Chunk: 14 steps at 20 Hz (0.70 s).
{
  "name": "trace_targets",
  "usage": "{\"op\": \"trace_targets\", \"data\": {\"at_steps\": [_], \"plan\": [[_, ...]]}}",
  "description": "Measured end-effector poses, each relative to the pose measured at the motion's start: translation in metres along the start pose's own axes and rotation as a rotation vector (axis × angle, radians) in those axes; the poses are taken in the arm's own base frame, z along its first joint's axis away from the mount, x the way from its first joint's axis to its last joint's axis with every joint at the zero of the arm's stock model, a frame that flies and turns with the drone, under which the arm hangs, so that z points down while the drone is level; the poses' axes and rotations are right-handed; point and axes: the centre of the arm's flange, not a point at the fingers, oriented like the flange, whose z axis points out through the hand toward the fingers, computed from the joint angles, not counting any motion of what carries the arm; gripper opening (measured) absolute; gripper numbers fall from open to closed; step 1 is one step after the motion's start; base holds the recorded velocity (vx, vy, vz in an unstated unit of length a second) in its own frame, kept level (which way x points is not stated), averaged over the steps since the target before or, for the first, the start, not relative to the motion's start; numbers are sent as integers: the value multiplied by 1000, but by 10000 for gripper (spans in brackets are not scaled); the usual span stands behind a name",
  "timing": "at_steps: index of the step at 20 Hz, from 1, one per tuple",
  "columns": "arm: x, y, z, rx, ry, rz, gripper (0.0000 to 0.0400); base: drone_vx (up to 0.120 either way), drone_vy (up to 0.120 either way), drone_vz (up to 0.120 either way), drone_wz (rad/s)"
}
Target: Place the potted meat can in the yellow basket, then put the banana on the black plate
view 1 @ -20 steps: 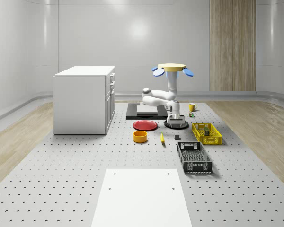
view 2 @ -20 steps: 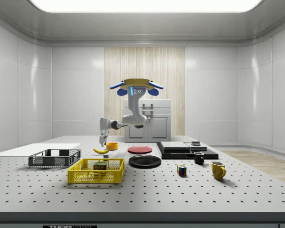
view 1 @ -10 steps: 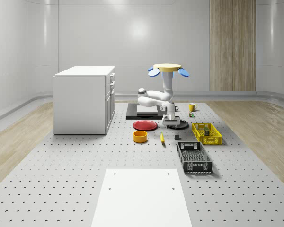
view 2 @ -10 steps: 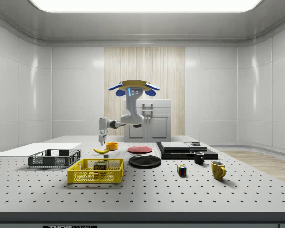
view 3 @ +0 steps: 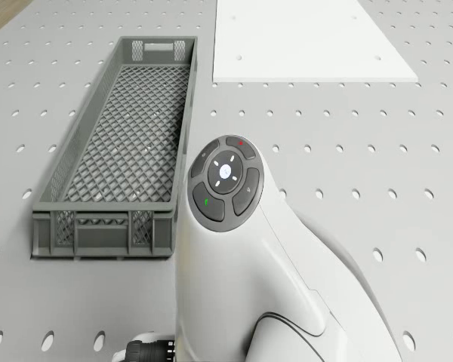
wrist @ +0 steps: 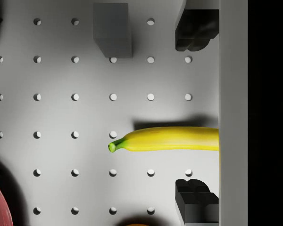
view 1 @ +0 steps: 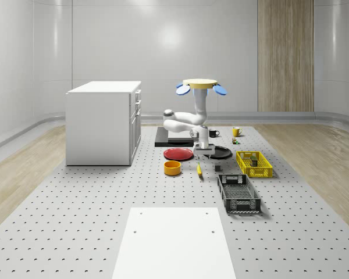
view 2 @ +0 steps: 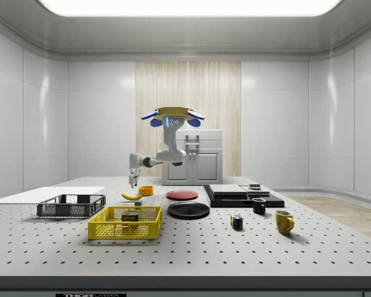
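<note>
step: grasp banana (wrist: pixel 170 139) | can in yellow basket (view 1: pixel 254 163) | drone hovers mid-desk | claw (wrist: pixel 197 117) apart, straddling banana from above | advice: descend straight, clamp mid-body

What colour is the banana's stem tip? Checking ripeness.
Green, on a yellow banana; clearest in the wrist view.

The perforated table (view 1: pixel 75 221) looks like matt grey metal. The grey crate (view 3: pixel 121 143) has a plastic mesh floor. The banana (wrist: pixel 172 139) is smooth and slightly glossy. The arm (view 3: pixel 264 279) shell is glossy white plastic.
</note>
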Motion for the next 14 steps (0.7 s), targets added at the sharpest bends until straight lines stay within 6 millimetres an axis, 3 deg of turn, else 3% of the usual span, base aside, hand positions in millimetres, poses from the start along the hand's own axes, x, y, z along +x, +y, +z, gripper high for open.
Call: {"op": "trace_targets", "data": {"at_steps": [5, 14], "plan": [[0, 0, 0, 0, 0, 0, 400, 0, -112, -88, 0], [0, 0, 4, 0, 0, 0, 400, 0, 31, 0, 0]]}}
